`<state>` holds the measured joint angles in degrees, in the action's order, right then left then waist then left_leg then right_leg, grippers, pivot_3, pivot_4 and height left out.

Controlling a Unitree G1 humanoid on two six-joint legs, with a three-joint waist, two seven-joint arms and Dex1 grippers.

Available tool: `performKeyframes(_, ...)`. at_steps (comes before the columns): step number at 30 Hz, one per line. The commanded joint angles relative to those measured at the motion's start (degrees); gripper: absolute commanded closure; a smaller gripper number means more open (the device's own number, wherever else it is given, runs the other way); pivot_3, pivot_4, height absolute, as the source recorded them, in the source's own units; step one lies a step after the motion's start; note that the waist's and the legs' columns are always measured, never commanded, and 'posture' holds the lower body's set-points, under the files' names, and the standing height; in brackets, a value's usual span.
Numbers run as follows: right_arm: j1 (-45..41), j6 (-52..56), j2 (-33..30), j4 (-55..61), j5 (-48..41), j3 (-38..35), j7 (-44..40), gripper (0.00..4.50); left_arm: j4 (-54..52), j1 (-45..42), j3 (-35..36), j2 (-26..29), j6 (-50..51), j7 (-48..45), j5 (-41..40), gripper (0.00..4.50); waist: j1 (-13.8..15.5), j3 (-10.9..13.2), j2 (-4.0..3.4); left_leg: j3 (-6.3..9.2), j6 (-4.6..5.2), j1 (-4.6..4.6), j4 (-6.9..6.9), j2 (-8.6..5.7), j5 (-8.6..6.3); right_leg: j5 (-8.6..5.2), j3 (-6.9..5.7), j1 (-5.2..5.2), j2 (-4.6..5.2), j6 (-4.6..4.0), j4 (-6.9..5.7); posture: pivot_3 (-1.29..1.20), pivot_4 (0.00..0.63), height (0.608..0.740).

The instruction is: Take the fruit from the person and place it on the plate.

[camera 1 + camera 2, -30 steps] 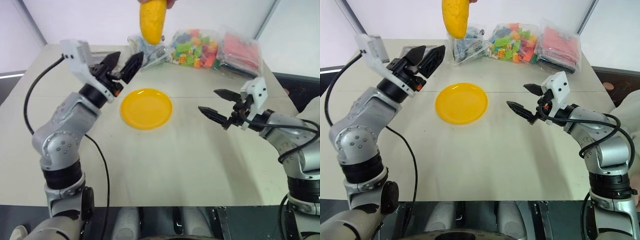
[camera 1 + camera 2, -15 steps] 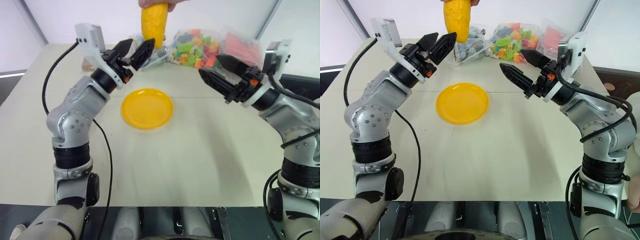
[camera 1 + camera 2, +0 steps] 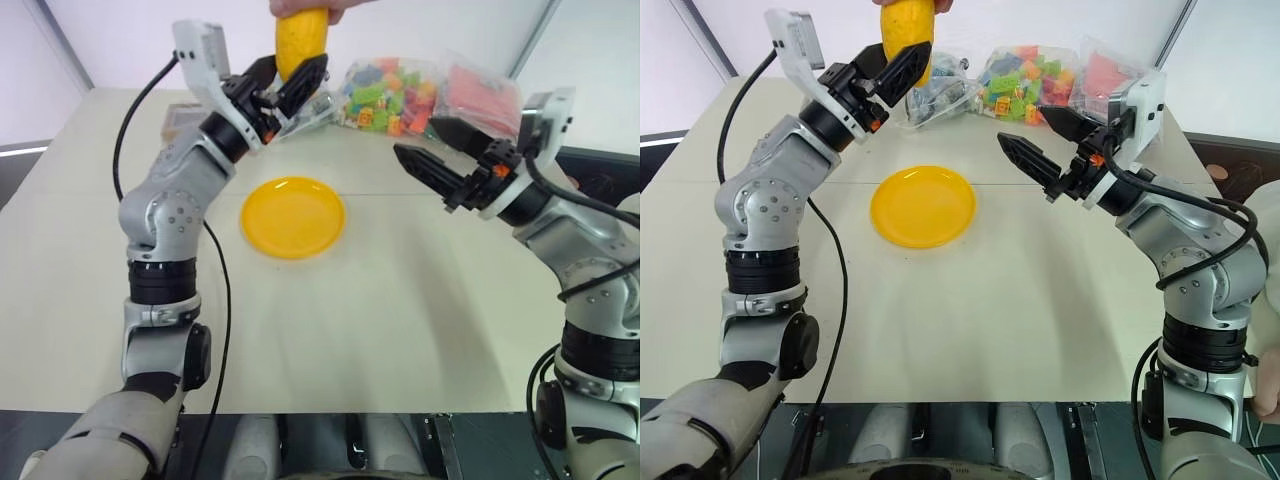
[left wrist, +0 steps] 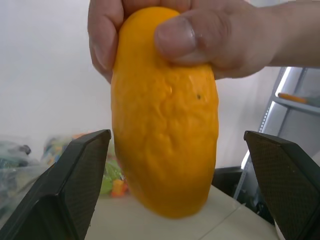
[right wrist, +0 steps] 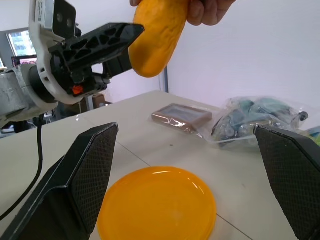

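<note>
Yellow dimpled oblong fruit [image 4: 165, 135] in person's hand [image 4: 200, 35], between L gripper's [image 3: 288, 82] spread fingers.

Fruit [image 3: 904, 30] between left end effector [image 3: 893, 66] fingers

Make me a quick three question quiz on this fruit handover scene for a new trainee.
1. True or false: the fruit lies on the plate.
2. Which gripper has the fruit between its open fingers? A) left gripper B) right gripper
3. What holds the fruit's top end?

Key:
1. False; the plate is bare.
2. A; its fingers flank the fruit without clamping it.
3. The person's hand.
</note>
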<state>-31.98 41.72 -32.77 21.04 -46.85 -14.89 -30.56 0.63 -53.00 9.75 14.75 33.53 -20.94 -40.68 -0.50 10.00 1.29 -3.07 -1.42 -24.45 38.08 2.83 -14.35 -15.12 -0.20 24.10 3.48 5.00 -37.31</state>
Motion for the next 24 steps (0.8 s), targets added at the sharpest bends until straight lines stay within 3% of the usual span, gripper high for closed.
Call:
performKeyframes(1, 0.05, -1.35, -0.78, 1.75, 0.42, -0.88, 0.3, 0.0, 0.41, -2.03, -0.45, -0.63, -2.31, -1.56, 1.27, 0.55, 0.03, 0.0, 0.0, 0.0, 0.0, 0.0, 0.0, 0.0, 0.0, 0.0, 0.0, 0.0, 0.0, 0.0, 0.0, 0.0, 0.15, 0.731)
performKeyframes(3, 0.29, -1.5, -0.79, 1.68, 0.89, -0.87, 0.29, 0.0, 0.49, -2.03, -0.41, -1.0, -2.64, -2.16, 1.52, 1.25, 0.05, 0.0, 0.0, 0.0, 0.0, 0.0, 0.0, 0.0, 0.0, 0.0, 0.0, 0.0, 0.0, 0.0, 0.0, 0.0, 0.15, 0.731)
performKeyframes(4, 0.35, -1.56, -0.79, 1.65, 1.02, -0.88, 0.3, 0.0, 0.5, -2.02, -0.38, -1.13, -2.73, -2.38, 1.64, 1.86, 0.08, 0.0, 0.0, 0.01, 0.0, -0.01, 0.0, 0.0, 0.0, 0.0, 0.0, 0.0, 0.0, 0.0, 0.0, 0.0, 0.15, 0.731)
performKeyframes(6, 0.43, -1.69, -0.83, 1.49, 1.25, -0.89, 0.27, 0.0, 0.46, -1.97, -0.11, -1.42, -2.56, -2.15, 1.84, 2.24, 0.11, 0.0, 0.0, 0.0, 0.0, -0.02, 0.0, 0.0, 0.0, 0.0, 0.0, 0.0, 0.01, 0.0, 0.0, 0.0, 0.15, 0.731)
performKeyframes(15, 0.73, -1.53, -0.9, 1.55, 1.39, -0.7, 0.01, 0.0, -0.68, -0.55, 0.24, -1.16, 2.0, -0.08, 1.55, 2.24, -0.02, 0.0, 0.0, 0.01, 0.0, -0.01, 0.0, 0.0, 0.0, 0.0, 0.0, 0.0, 0.01, 0.0, 0.0, 0.0, 0.15, 0.731)
performKeyframes(24, 4.42, -0.57, -1.63, 4.21, 1.28, 0.49, -0.79, 0.0, -3.29, 8.54, -3.21, 0.92, 14.61, 4.74, 4.75, 2.24, -0.1, 0.0, 0.0, 0.02, 0.0, -0.01, -0.02, 0.01, 0.0, 0.0, 0.0, 0.02, 0.01, 0.0, -0.01, 0.0, 0.15, 0.731)
